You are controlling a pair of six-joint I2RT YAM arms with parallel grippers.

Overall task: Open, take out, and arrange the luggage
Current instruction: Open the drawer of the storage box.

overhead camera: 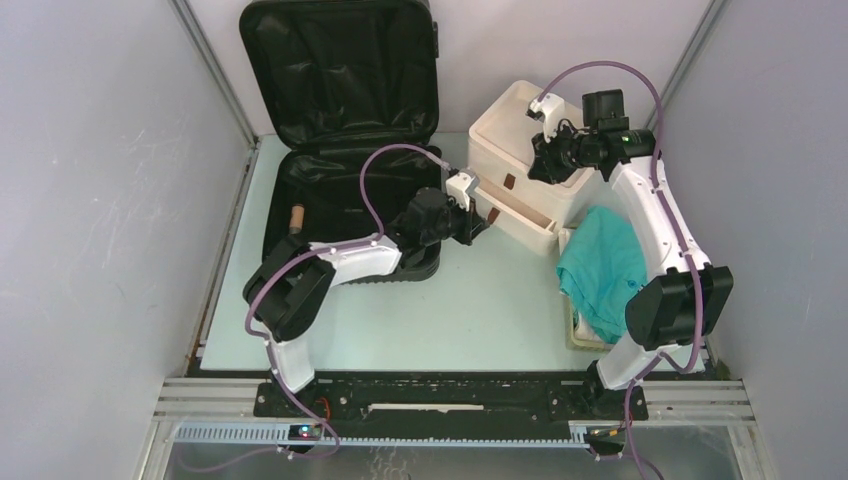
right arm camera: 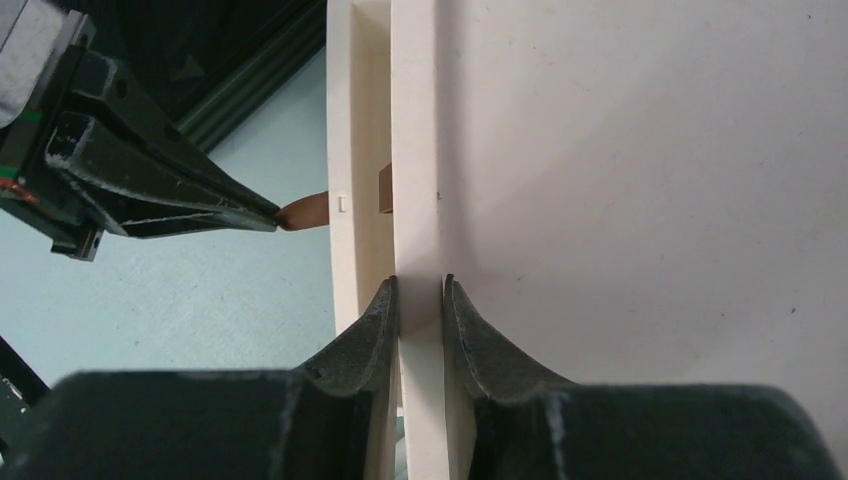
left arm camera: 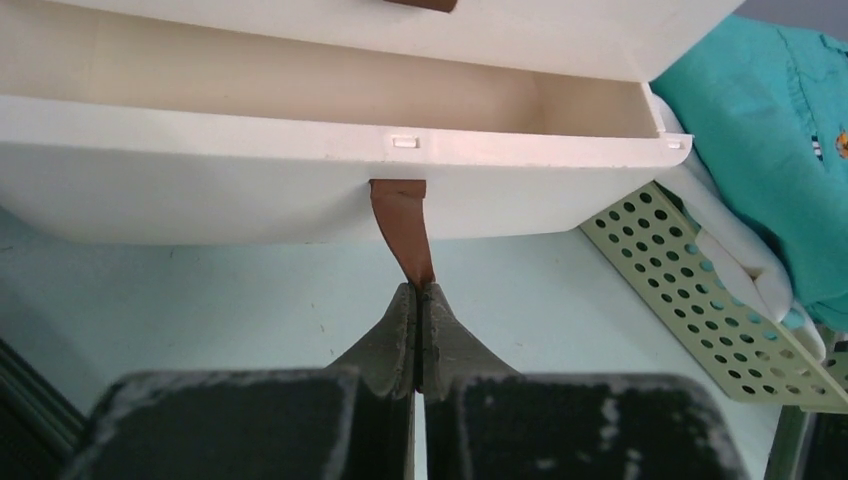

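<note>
The left gripper (left arm camera: 418,292) is pinching the free end of a brown pull strap (left arm camera: 400,225), its two fingers pressed flat together on it. The strap is hanging from the front of a drawer (left arm camera: 300,190) that is standing partly pulled out of the white drawer box (overhead camera: 505,120). The right gripper (right arm camera: 420,285) is clamping a thin white wall at the top of that same box, one finger on each side of it.

The suitcase (overhead camera: 340,70) is lying open at the far left of the desk (overhead camera: 450,310). Its lid is leaning upright against the back wall (overhead camera: 500,40) with the black lining showing, and its base is lying flat. A small brown thing (overhead camera: 296,215) is resting in the base near the left edge, too small to say what it is. The left arm (overhead camera: 350,262) is reaching across the near left corner of the base, so that corner is hidden. The drawer box is sitting just to the right of the suitcase, with a strip of bare desk between them.

A perforated basket (left arm camera: 690,290) is standing just beside the right end of the drawer. A teal cloth (overhead camera: 603,265) is draped over the basket and covering most of it. The right arm (overhead camera: 660,215) is arching up along the right side of the cloth.
</note>
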